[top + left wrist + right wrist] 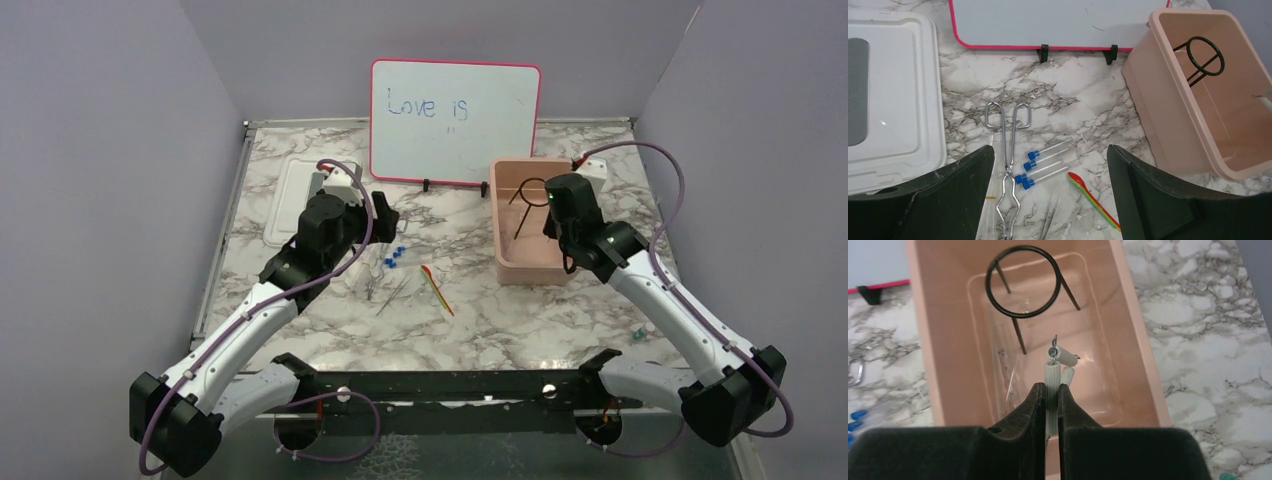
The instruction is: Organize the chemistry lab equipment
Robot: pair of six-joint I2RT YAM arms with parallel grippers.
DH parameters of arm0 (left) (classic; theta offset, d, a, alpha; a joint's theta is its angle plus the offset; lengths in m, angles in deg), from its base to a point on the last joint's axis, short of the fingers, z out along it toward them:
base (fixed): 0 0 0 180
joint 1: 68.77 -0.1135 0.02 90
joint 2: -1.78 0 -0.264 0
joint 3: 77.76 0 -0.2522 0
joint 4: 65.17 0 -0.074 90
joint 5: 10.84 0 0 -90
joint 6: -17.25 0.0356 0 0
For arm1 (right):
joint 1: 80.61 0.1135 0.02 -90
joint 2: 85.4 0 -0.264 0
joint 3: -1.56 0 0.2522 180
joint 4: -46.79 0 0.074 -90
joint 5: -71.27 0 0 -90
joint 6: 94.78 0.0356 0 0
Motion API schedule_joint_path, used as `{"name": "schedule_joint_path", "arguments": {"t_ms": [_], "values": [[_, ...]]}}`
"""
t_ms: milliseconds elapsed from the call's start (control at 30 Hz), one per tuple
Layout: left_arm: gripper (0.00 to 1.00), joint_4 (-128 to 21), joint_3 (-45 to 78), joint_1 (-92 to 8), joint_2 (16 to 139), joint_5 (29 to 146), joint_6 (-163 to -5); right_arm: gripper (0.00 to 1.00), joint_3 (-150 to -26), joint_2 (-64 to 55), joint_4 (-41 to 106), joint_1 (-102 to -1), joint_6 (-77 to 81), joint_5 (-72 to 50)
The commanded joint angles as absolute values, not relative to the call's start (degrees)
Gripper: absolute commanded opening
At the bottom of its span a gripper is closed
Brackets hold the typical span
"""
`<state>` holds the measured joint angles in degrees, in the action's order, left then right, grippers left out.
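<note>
Holding a pale ribbed piece (1053,365) strung on wire in the right gripper (1049,390), with the jaws pinched down to the width of that piece. Hangs it straight over the open pink tub (1135,330), long axis pointing away from the wrist and down toward the tub floor, roughly above the middle of the basin. Shares that tub with the black wire ring (1023,282), already inside, propped on its legs toward the far end and apart from the held piece. Calls, by the look of it, for little more than lowering and letting go; risks a knock against the ring if carried too far forward.

On the other side: hovers with the left gripper (1049,155) spread wide and gripping nothing, high above the items not yet stowed on the marble table (1073,95). Frames the metal tongs (1008,165) between the fingers, long axis running away from the wrist, looped handles at the far end. Just right of them, four clear blue-capped tubes (1045,160) side by side on a slant, caps nearer the wrist. Further right, the red-yellow stick (1093,197), slanted the other way; close by the lower edge, thin tweezers (1050,217). Places the left arm much nearer to all of these than the right, with the tub off to their right.
</note>
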<state>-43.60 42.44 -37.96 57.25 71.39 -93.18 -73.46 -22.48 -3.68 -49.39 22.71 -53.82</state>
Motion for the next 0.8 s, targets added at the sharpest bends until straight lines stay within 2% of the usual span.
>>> {"name": "schedule_joint_path", "arguments": {"t_ms": [0,600,667,767], "values": [[0.85,-45.1,43.2,-38.2,58.1,74.2,-93.8,0.01,-70.1,-18.7,-3.5,-52.3,27.5,-51.4],[0.86,-44.0,43.7,-38.2,58.5,73.3,-93.6,0.01,-62.6,-6.1,2.5,-58.8,29.7,-48.7],[0.85,-43.8,43.7,-38.2,58.6,73.3,-93.6,0.04,-63.0,-5.3,3.6,-59.1,29.1,-47.0],[0.86,-43.2,43.7,-38.2,58.8,73.0,-93.7,0.16,-63.6,-4.8,4.4,-59.2,28.7,-45.1]]}}
